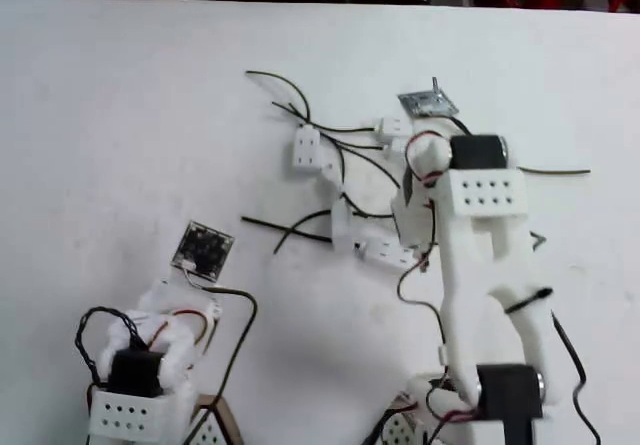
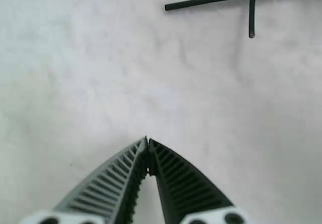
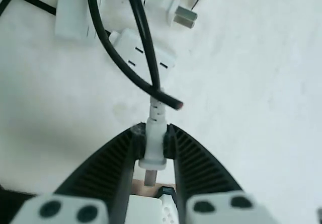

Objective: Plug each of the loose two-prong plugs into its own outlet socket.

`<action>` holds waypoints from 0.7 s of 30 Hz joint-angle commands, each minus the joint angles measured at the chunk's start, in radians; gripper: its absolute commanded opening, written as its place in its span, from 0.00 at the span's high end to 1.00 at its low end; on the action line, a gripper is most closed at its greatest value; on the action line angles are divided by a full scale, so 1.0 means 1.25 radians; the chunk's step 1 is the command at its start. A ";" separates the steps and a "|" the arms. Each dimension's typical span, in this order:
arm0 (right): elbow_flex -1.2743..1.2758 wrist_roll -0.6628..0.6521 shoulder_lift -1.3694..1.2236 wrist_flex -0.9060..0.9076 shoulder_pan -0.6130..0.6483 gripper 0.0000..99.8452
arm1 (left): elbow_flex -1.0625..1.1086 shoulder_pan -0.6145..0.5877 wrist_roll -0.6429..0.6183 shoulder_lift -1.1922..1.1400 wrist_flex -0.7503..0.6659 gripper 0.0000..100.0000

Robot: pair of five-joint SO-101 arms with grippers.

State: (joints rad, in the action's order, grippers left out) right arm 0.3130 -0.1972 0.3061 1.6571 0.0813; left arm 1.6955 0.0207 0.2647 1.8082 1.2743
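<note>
Plug (image 3: 152,148): white two-prong type, off the table, clamped by its body in the right hand. One metal prong showed at the wrist end, and the ribbed strain relief stuck out past the fingertips.
Right hand (image 3: 152,129): fingers pinched tight on the plug's sides, over the tangle at the table's centre-right.
Black cords (image 3: 107,44): two crossed over the outlet socket. One met the strain relief; the other ended in a cut tip just beside it.
Outlet socket (image 3: 143,55): white block, slots face up, flat on the table just beyond the held plug, nothing inserted.
Loose plug (image 3: 182,13): two flat prongs bare, lying on the table beyond the socket, not seated.
White block (image 3: 75,12): beside the socket, near the cords. Couldn't tell whether it was a socket or a plug.
Left hand (image 2: 147,143): fingers pressed together, gripping nothing, over bare table (image 2: 100,73) at the near-left, well apart from the tangle.
Wire ends (image 2: 211,0): two black cut ends ahead of the left hand, crossing each other.
</note>
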 commanded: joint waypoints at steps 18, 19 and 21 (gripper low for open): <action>0.387 -0.090 0.598 -0.148 -0.006 0.98 | -0.253 0.006 0.002 0.006 -0.010 0.98; 0.384 -0.090 0.624 -0.149 -0.006 0.98 | -0.280 0.006 0.000 0.006 -0.023 0.98; 0.387 -0.090 0.677 -0.168 -0.006 0.98 | -0.317 0.006 0.000 0.006 -0.053 0.98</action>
State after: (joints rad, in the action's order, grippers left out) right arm 0.8025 -0.3000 1.0610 1.4837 0.0829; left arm 1.4377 0.0222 0.2647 1.8082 1.2697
